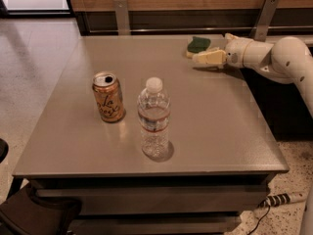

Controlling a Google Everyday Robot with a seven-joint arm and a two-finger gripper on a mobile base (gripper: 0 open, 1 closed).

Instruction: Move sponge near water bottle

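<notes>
Hovering at far edge of table (220, 131), tool (210, 49) open just beside sponge (198, 44), well apart from water bottle (154, 116).

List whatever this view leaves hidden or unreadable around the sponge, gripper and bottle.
Camera view: sponge at the table's far right, near edge partly hidden by the gripper beside it; contact unclear.
Arm cut off by the right frame edge.
Water bottle label print too small to read.
</notes>
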